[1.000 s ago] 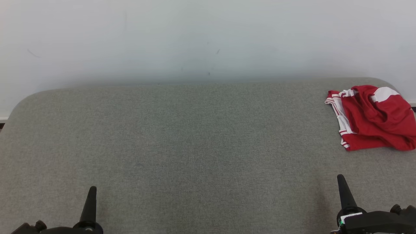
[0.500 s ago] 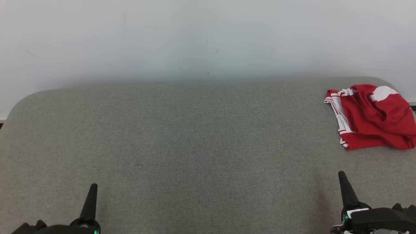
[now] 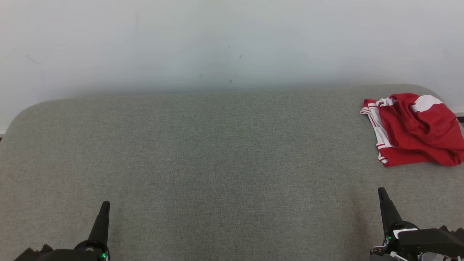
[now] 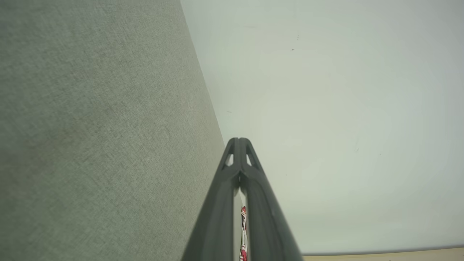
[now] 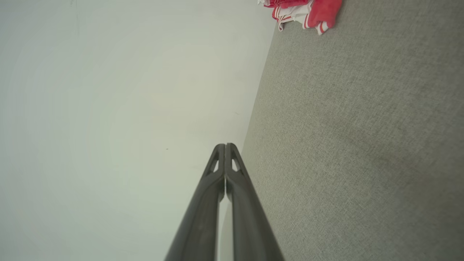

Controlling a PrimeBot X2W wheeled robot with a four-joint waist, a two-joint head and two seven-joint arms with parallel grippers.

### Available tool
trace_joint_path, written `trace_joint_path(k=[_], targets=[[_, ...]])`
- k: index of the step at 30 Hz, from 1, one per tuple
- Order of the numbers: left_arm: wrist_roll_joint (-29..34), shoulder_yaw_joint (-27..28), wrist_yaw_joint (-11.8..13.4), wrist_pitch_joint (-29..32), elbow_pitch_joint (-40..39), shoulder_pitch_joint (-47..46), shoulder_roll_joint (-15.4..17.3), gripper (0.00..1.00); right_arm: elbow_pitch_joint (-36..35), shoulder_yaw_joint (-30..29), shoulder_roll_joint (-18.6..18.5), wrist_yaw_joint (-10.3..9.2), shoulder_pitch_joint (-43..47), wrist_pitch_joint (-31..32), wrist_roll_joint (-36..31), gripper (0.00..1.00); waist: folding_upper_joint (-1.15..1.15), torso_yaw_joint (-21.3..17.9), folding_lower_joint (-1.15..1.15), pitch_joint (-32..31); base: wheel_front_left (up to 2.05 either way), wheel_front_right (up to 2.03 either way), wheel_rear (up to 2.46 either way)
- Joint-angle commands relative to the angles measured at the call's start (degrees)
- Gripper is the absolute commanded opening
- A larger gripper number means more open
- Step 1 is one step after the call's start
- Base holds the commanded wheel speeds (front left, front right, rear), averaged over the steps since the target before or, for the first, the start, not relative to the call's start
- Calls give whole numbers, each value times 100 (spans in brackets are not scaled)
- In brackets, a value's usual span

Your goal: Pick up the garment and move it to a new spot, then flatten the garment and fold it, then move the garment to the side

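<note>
- Garment (image 3: 417,130), red with white striped bands and a white patch, lies crumpled in a loose heap at the far right corner of the bench (image 3: 217,163). It is close to the rounded back edge and reaches the right border of the head view.
- Its white-banded edge faces the middle of the bench. The red bulk is bunched in folds behind that edge, with the white patch on top, toward the wall (image 3: 217,43).
- Grey woven fabric covers the bench, which has rounded far corners and backs onto the plain pale wall, marked with a few small dark specks.
- At the lower left of the head view, the left hand (image 3: 104,206) has its fingers pressed together into one dark spike that points toward the wall. It grips nothing and is well apart from the garment, with most of the bench's width between them.
- In the left wrist view the left hand (image 4: 239,139) has its fingertips meeting. A sliver of red and white cloth (image 4: 243,232) shows far off through the narrow slot lower down between the fingers.
- At the lower right of the head view, the right hand (image 3: 381,192) is closed in the same way and empty. The garment lies beyond it and a little to its right, with bare grey fabric between them.
- In the right wrist view the right hand (image 5: 225,145) has its fingertips touching, and the garment (image 5: 304,11) sits at the top edge, well ahead of them.
- Neither hand touches the bench fabric.
</note>
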Motion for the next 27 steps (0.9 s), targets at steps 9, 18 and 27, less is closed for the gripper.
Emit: trace_joint_path(k=[9,18,27], targets=[[-467,36,-40,137,2,-128,-13,0,-1,-71,19,-10,-114,132,454,0,0,-15,1,10,0,0,0],[-783,48,-53,216,15,-171,-26,0,15,-109,27,-11,-140,211,766,0,0,-28,1,18,0,0,0],[-1112,60,-50,304,30,-205,-38,0,32,-153,36,-12,-183,308,1096,0,0,-43,1,27,0,0,0]])
